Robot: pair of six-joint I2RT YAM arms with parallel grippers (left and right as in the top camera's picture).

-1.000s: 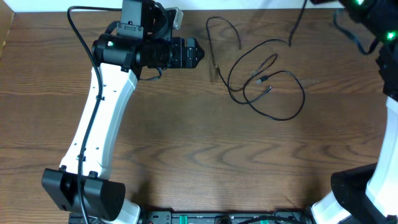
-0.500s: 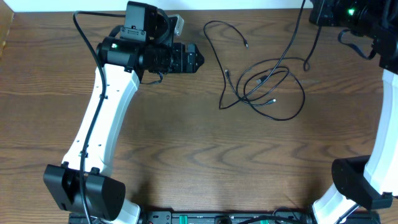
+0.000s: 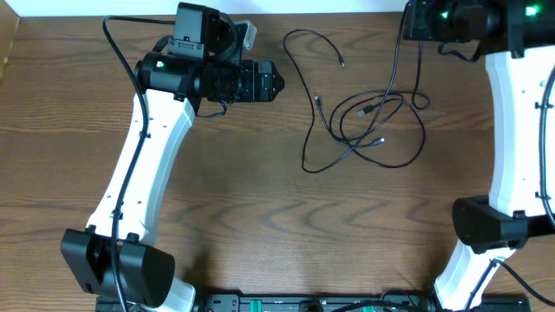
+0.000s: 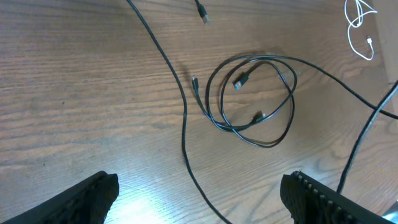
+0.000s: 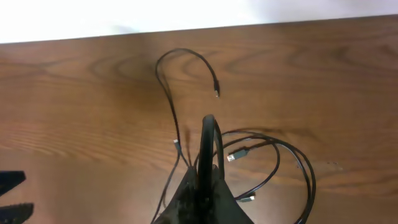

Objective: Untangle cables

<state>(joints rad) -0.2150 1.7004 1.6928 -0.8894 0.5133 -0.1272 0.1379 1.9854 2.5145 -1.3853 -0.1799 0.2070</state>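
Your right gripper (image 5: 204,180) is pinched closed on a black strand of the cables (image 3: 381,128). In its wrist view the strand stands up from the fingertips in a tight hairpin. From overhead, this gripper sits at about 1 o'clock on the table (image 3: 260,217), at the far edge. The held strand drops from it toward 6 o'clock into the bundle.

The bundle lies flat on the wood between 1 and 2 o'clock from the table's middle. It is several overlapping black loops, with small plug ends inside and beside them. A long loose strand (image 3: 305,32) leaves the loops at their 8 o'clock side. It climbs to an arch near the far edge at 12 o'clock and ends in a plug (image 3: 343,62).

Your left gripper (image 3: 276,82) is spread wide and holds nothing. It sits at 11 o'clock on the table, pointing toward 3 o'clock, near the loose strand but apart from it. In its wrist view the two fingers (image 4: 93,196) fill the lower corners. A strand crosses the wood in the gap between them, and the loops lie beyond at 12 to 1 o'clock.
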